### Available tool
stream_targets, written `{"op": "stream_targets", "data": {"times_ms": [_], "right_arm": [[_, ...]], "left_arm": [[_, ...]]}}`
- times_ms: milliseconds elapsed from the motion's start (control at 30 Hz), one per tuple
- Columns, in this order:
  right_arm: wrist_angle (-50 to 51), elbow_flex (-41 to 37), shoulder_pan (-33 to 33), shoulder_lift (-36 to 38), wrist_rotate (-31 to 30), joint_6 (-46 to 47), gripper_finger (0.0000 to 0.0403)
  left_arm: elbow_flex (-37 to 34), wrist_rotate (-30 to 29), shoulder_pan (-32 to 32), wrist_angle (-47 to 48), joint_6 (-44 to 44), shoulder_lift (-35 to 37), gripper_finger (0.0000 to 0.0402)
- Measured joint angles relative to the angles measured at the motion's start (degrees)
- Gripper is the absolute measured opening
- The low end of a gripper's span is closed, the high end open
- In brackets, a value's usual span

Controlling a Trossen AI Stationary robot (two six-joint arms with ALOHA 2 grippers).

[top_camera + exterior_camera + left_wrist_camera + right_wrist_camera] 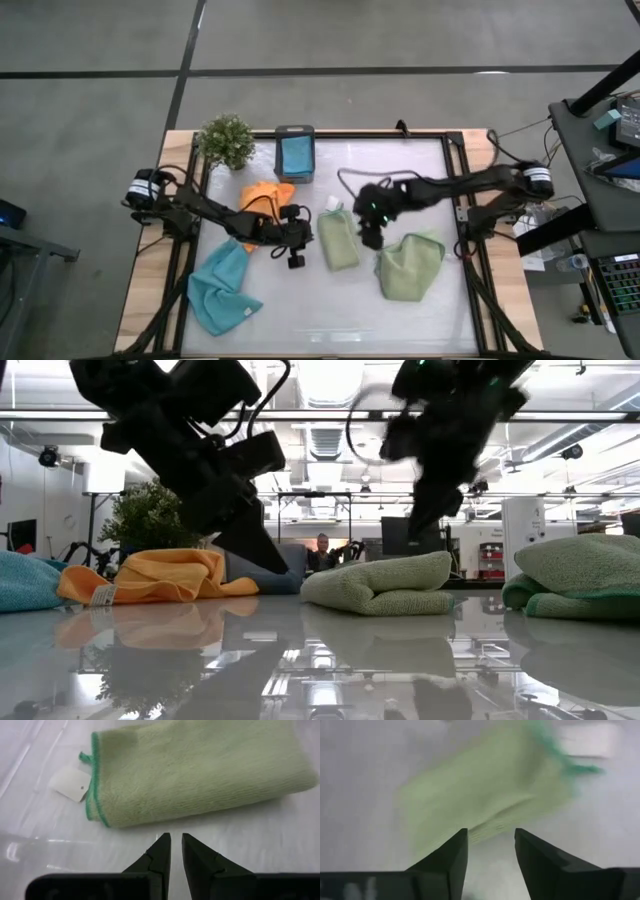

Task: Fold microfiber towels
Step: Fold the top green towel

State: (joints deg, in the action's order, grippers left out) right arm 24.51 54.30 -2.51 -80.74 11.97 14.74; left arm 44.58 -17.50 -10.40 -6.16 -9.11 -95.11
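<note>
Folded sage green towel [338,240] at table centre, lying flat as a narrow strip, white tag [333,204] at its far end. Seen close in left wrist view [200,770]: neat fold, green stitched edge, tag beside it on the white surface.

Left gripper [295,255] just left of that towel, low over table [300,320], not touching cloth. Fingers [160,855] nearly together w/ only a thin slit between, nothing in them: clenched, empty.

Right gripper [372,237] just right of same towel, between it and second sage green towel [410,265]. Fingers [452,852] parted w/ clear gap, nothing between: released. Right wrist view blurred, so cloth ahead is prob. the folded one [485,805], can't be sure.

Second sage green towel right of centre, loosely bunched, unfolded. Orange towel [268,195] crumpled behind left arm, partly covered by it. Light blue towel [222,290] front left, loose & spread. Another light blue towel [295,155] in the dark grey box [295,131] at back edge. Potted plant [226,140] at back left corner.

Low view: folded towel [385,585] mid-table, both grippers raised above surface either side, orange towel [165,578] at left, bunched green one [580,578] at right. Person [322,552] far off in room behind.
</note>
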Motion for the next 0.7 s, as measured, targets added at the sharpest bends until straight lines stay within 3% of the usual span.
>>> {"op": "stream_targets", "data": {"times_ms": [100,367,700], "right_arm": [[-0.2,-1.5,6.3,2.2,-2.6,-7.4,0.0153],[-4.5,-2.2,22.2,0.6,-25.9,-15.7,0.0139],[-8.5,-2.2,23.9,-7.0,-27.1,-13.3,0.0137]], "left_arm": [[0.0,0.0,-0.2,0.0,0.0,0.0,0.0033],[0.0,0.0,-0.2,-0.9,0.5,0.1,0.0033],[0.0,0.0,-0.2,-1.0,0.5,0.2,0.0033]]}}
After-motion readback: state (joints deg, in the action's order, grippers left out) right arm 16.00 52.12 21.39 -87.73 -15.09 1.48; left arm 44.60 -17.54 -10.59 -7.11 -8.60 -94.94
